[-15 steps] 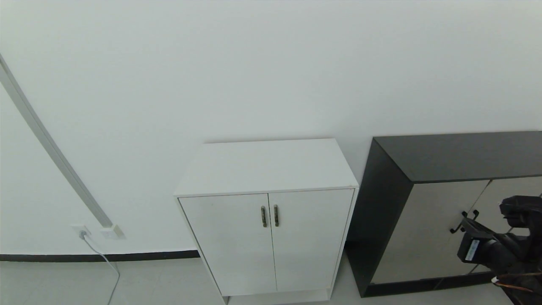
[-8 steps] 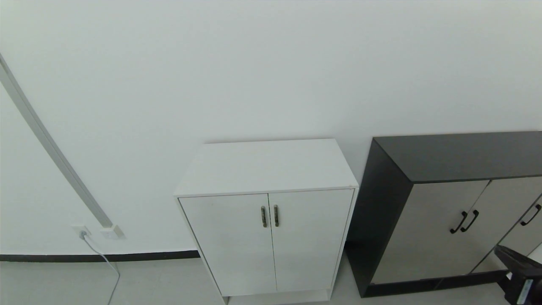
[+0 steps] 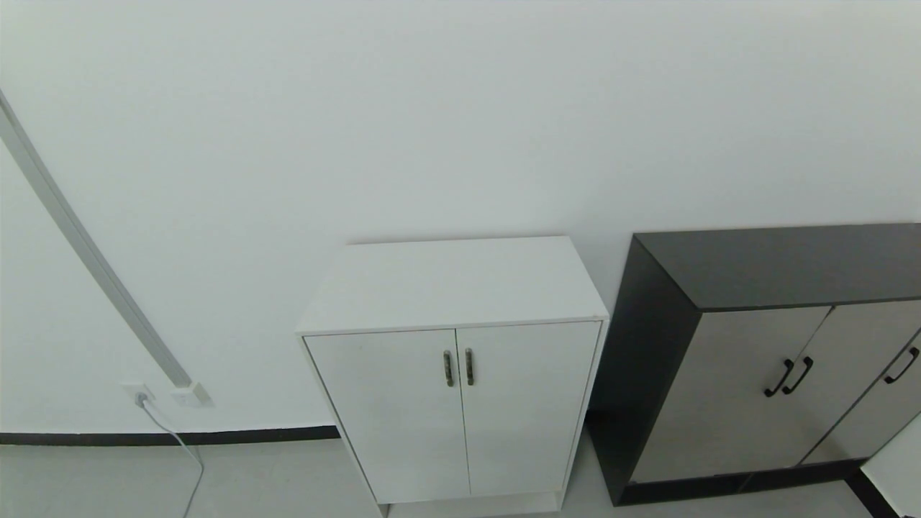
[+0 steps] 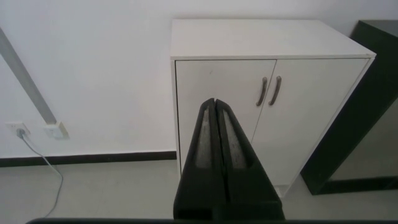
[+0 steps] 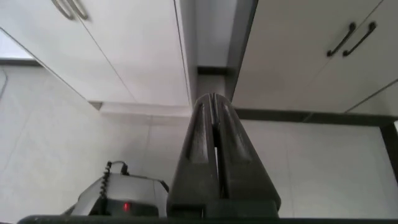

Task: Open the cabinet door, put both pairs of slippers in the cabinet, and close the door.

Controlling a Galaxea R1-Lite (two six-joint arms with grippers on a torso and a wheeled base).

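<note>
My left tool (image 4: 215, 101): both fingers pressed flat together, nothing between them; it points at the white cabinet, apart from it.
My right tool (image 5: 213, 96): fingers likewise pressed together and holding nothing; it hangs over the floor (image 5: 323, 162) near the gap between the two cabinets.
White cabinet (image 3: 452, 374): lower centre of the head view, standing against the wall.
Doors (image 3: 392, 410): both closed, meeting at the middle.
Handles (image 3: 458, 367): two upright bars side by side at the seam.
Dark cabinet (image 3: 755, 345): lower right of the head view, just beside the white one, doors closed.
Wall socket (image 3: 137, 394): lower left, with a cable (image 3: 183, 450) trailing down to the floor.
</note>
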